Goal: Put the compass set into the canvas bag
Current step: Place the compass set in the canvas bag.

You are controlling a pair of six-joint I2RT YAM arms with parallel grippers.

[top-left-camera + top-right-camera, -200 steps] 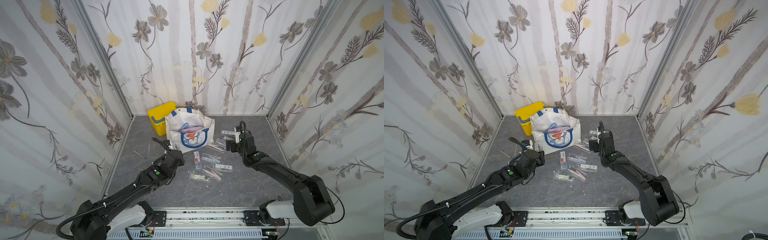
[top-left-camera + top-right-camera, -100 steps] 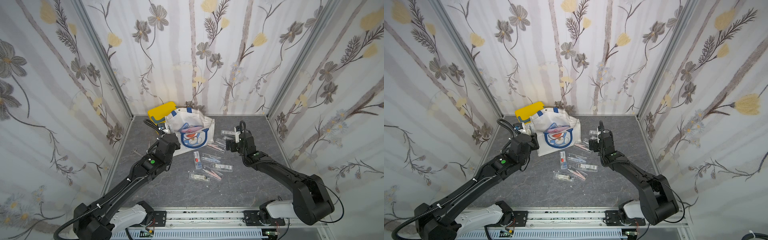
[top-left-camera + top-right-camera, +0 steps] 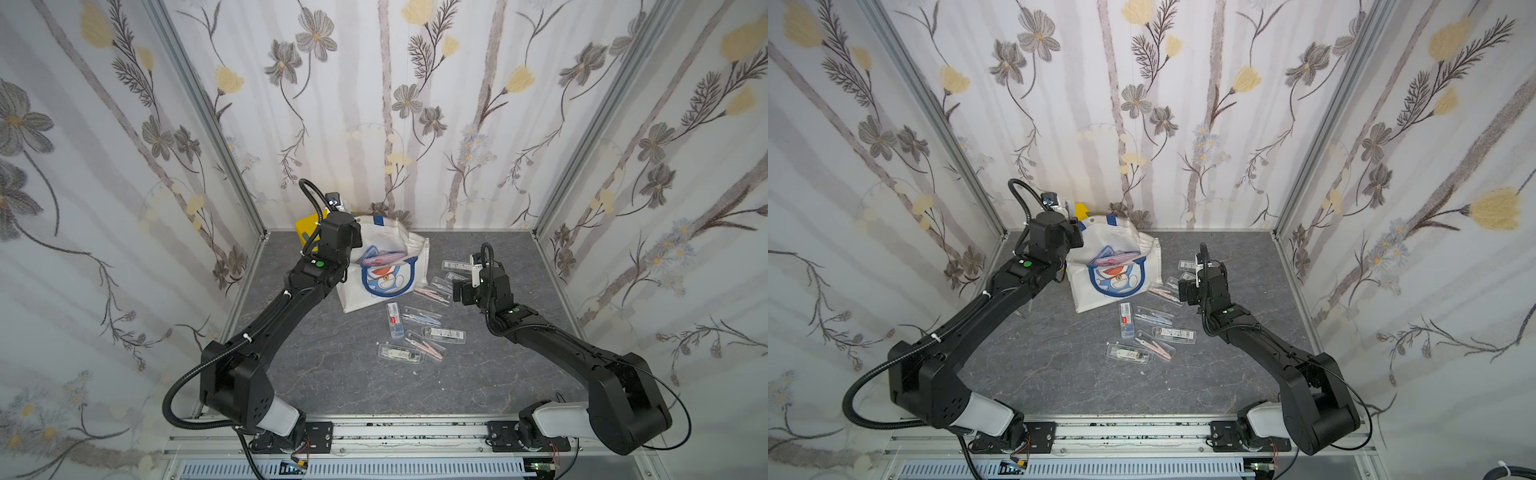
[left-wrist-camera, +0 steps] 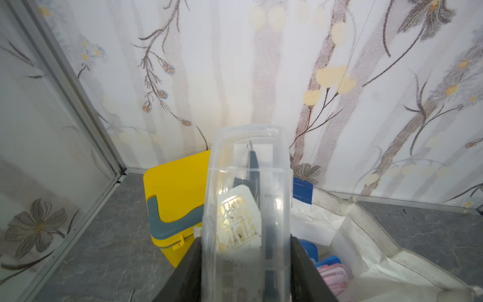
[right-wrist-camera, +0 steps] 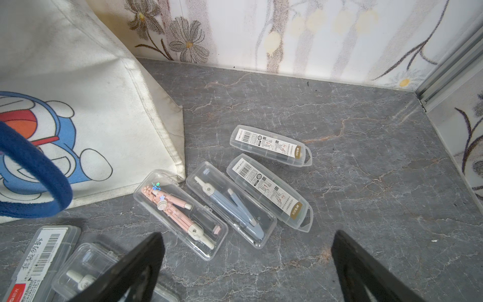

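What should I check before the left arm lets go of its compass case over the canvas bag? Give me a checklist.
1. Left gripper clamped on the compass case: ok.
2. Canvas bag upright, mouth open: ok.
3. Case centred over the mouth: cannot tell; it hangs near the rim beside the yellow box.
4. Right gripper open, clear of the bag: ok.

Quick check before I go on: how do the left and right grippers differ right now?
The left gripper is shut on a clear compass case; the right gripper is open and empty. The left gripper is raised by the canvas bag's open top; the right gripper hangs over loose cases on the table, nearest the pink case and the blue case. Both have black fingers.
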